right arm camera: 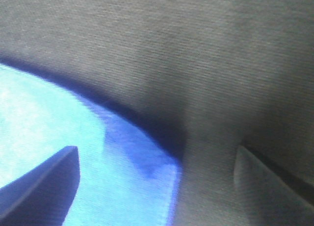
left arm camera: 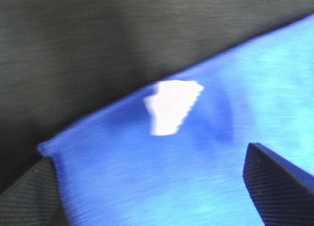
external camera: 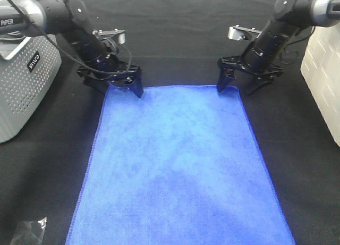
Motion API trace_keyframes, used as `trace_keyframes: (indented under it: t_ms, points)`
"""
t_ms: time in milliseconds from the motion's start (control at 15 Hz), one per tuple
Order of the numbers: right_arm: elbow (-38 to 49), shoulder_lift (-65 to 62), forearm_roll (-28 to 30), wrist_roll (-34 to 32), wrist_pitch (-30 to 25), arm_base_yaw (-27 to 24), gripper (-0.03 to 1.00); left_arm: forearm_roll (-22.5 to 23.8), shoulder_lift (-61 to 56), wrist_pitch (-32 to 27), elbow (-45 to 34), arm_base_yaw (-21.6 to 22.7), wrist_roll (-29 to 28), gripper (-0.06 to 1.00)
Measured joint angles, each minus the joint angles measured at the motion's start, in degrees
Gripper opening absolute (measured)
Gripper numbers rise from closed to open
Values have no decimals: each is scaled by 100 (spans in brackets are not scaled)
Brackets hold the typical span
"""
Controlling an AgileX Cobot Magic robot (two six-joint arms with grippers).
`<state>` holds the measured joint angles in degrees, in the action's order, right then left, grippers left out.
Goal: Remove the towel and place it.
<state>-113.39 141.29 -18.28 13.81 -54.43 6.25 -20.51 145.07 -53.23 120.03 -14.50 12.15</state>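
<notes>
From the high camera, the royal-blue towel (external camera: 180, 170) lies spread flat on the black table cloth (external camera: 175, 37), filling the centre and bottom of the frame. Its far edge runs across well above the middle. The left gripper (external camera: 118, 84) stands over the towel's upper-left corner with its jaws spread and nothing in them. The right gripper (external camera: 239, 86) is spread the same way at the upper-right corner. A grey perforated basket (external camera: 21, 91) sits at the left edge and a white crate (external camera: 325, 80) at the right.

In the left wrist view, the hemmed corner with its white tag (left arm camera: 171, 108) lies between the two dark fingers (left arm camera: 279, 187), which are wide apart and touch nothing I can make out.

In the right wrist view, the other corner (right arm camera: 147, 169) sits between the parted fingers (right arm camera: 44, 187), one over the towel and one over the cloth.

The towel looks light, limp and fuzzy, so it should grip well but sag and drag. I would pinch the stitched hem at both corners, taking care not to catch the cloth beneath.
</notes>
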Motion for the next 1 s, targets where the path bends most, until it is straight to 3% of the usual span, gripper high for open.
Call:
trace_keyframes:
  t_ms: [467, 600, 733, 1000]
  points:
    - [0, 11, -69, 0, 172, 493, 77, -57, 11, 183, 0, -413, -160, 91]
    - [0, 17, 69, 0, 212, 527, 68, -52, 17, 223, 0, -441, -258, 87]
    - [0, 23, 252, 0, 275, 527, 49, 86, 29, 292, 0, -447, -458, 68]
    - [0, 29, 470, 0, 367, 527, 2, 315, 86, 372, 0, -447, -659, 4]
